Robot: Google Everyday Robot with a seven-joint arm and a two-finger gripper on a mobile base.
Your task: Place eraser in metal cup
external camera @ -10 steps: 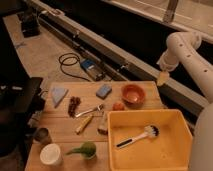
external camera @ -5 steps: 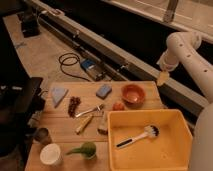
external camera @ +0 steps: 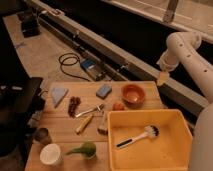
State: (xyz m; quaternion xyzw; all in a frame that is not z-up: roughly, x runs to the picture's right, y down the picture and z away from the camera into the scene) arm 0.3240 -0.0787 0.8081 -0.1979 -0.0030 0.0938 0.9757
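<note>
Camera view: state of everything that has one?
gripper: open, empty, in the air beyond the table's far right corner
eraser: lying on the table beside the yellow tub, not held
metal cup: upright, near the left edge, inside not visible
orange bowl: upright, looks empty
yellow tub: upright, holds a dish brush
white tub: upright

Wooden table [external camera: 60, 129], grey floor [external camera: 40, 45], coiled cable [external camera: 67, 62]

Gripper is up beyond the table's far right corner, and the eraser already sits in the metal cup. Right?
No. The camera view shows the eraser lying on the table beside the yellow bin, apart from the metal cup. The gripper is indeed beyond that corner.
</note>
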